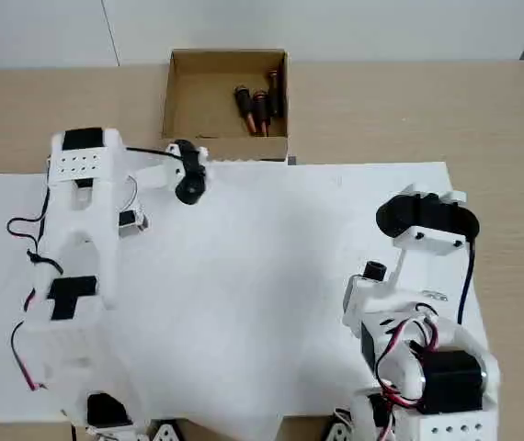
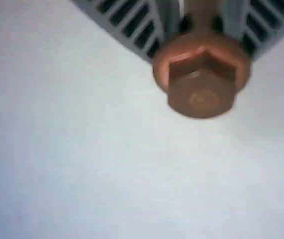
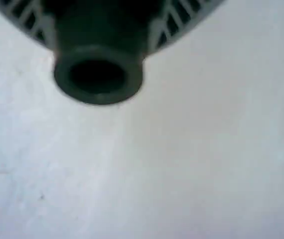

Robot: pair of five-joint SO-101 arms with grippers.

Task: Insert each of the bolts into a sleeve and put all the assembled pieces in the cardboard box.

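Left arm: your left claw [image 2: 197,17] is clenching a copper-coloured hex-head metal bolt [image 2: 202,82], its head facing the wrist camera, above the white paper sheet [image 1: 262,294]. In the high view this arm is sitting just beside the near wall of the open brown cardboard box [image 1: 177,101].

Right arm: your right claw [image 3: 102,15] is grasping a dark cylindrical sleeve [image 3: 98,74] with its open bore facing the camera, well apart from the box.

Box: several copper-and-dark assembled pieces [image 1: 257,108] are lying in its right part, on the wooden table [image 1: 501,119].
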